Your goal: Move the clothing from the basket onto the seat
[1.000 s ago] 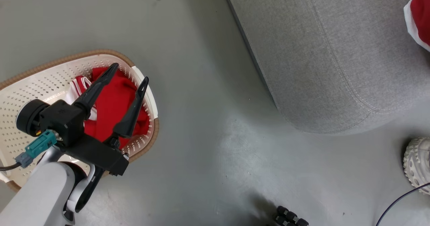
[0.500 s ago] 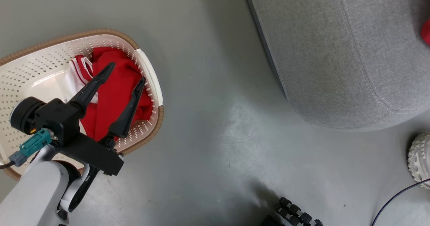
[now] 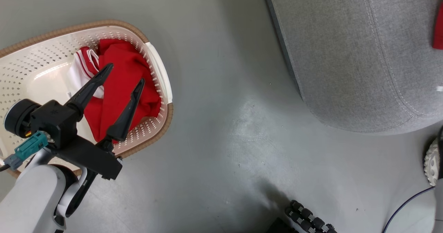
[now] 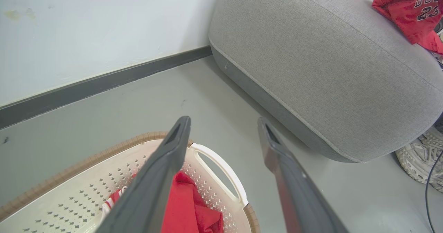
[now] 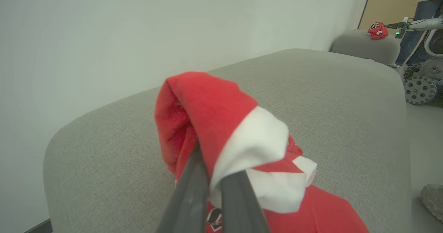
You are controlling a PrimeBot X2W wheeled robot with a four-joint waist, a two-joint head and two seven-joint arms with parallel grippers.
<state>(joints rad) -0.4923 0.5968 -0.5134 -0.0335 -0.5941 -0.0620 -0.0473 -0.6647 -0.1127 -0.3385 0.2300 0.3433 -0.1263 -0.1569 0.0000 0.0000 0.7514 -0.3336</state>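
Jaws wide on the left gripper (image 3: 125, 74), poised above the red clothing (image 3: 119, 58) bunched at one end of the basket (image 3: 104, 22). The right gripper (image 5: 213, 188) is pinched tight on a white-trimmed garment (image 5: 207, 101) over the seat (image 3: 346, 53). The basket cloth looks light, floppy and unbreakable. Best bite deep into a raised fold mid-pile, not a loose edge.
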